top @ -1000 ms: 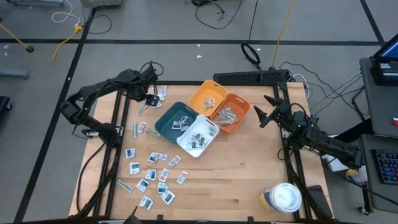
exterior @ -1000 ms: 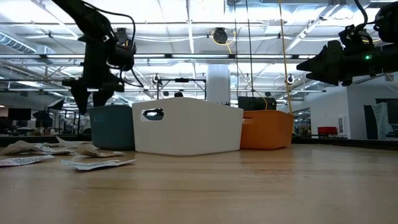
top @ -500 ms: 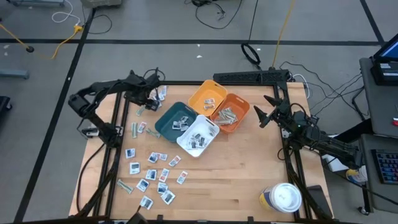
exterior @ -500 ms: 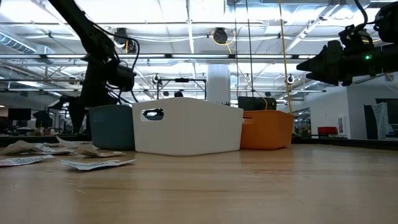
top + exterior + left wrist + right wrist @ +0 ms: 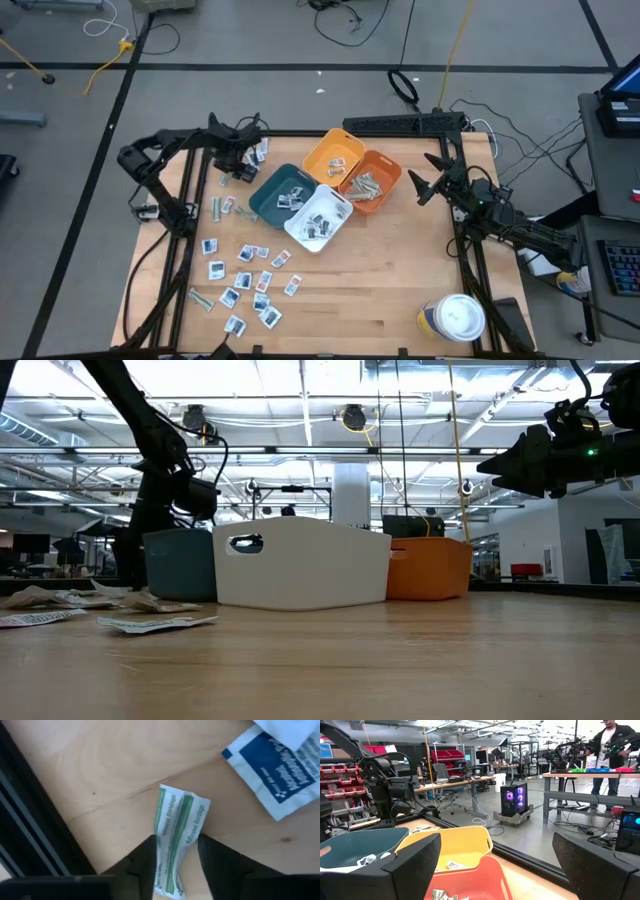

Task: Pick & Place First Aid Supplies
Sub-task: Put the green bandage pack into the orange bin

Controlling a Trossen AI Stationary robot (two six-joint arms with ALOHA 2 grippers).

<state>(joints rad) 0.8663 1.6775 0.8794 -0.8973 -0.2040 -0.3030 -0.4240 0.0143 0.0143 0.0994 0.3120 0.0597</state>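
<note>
My left gripper [image 5: 233, 166] is down at the table's far left, left of the teal bin [image 5: 280, 192], closing on a narrow green-striped wrapped strip [image 5: 177, 825]. A white packet with blue marks [image 5: 280, 770] lies just beyond it. More white packets and strips lie scattered on the near left of the table [image 5: 245, 280]. My right gripper [image 5: 420, 186] hangs open in the air to the right of the orange bin [image 5: 372, 180], touching nothing; its fingers frame the right wrist view [image 5: 497, 865]. My left gripper has the strip's near half [image 5: 170, 857] between its two open fingers, one beside each long edge. The fingers come from above, pointing down and lying across the strip. The strip rests flat on the wood with a light crease along its length.
Teal, white [image 5: 318, 217], yellow [image 5: 335, 152] and orange bins stand clustered at the table's far middle, each holding some packets. A round white-lidded tub [image 5: 458, 318] stands at the near right. Black frame rails run along the left edge [image 5: 185, 200]. A person stands in the room behind [image 5: 615, 740].
My left gripper has come down from above the packets at the far left to the table top, and its arm has swung a little toward the far edge. The right arm has kept still.
</note>
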